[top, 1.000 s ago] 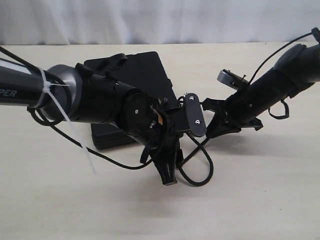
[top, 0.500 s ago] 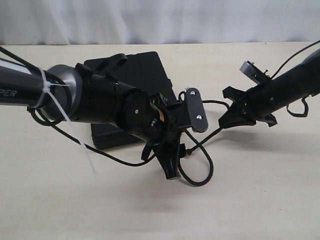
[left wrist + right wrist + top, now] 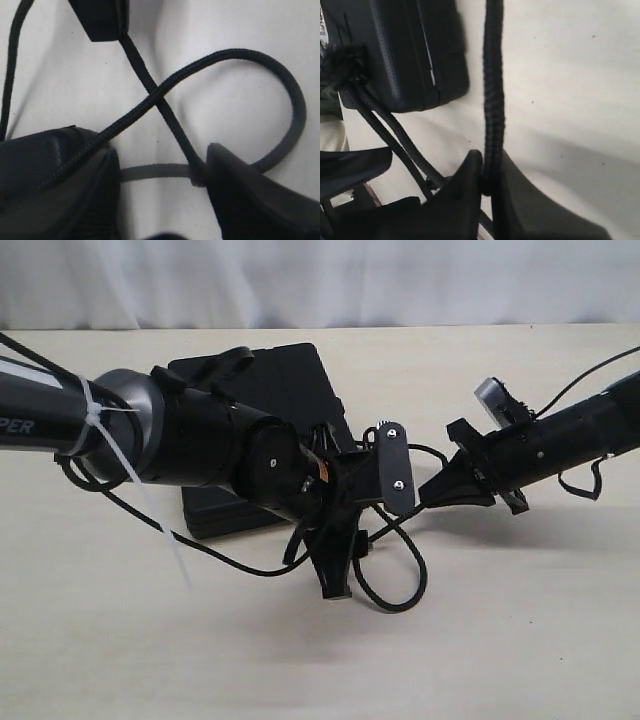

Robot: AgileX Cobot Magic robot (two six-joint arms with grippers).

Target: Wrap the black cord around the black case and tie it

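Observation:
The black case (image 3: 285, 380) lies flat on the table, largely hidden behind my left arm. The black cord (image 3: 405, 590) forms a loop on the table in front of it. My left gripper (image 3: 368, 540) hangs open over the spot where the cord (image 3: 225, 55) crosses itself, with its fingers (image 3: 55, 185) on either side; one strand touches the other finger. My right gripper (image 3: 428, 495) is shut on the cord (image 3: 493, 90), which runs straight out from its tips (image 3: 490, 175). A fuzzy frayed cord end (image 3: 342, 65) shows beside the left gripper's finger (image 3: 410, 55).
The pale table (image 3: 500, 640) stretches to the front and right. A glossy arm cable (image 3: 200, 550) trails over the table under the left arm, which carries a white zip tie (image 3: 95, 430). A white curtain (image 3: 320, 280) closes the back.
My right arm swung out to the right with the cord, then came back towards the left gripper and lower. The left gripper turned slightly and stayed open.

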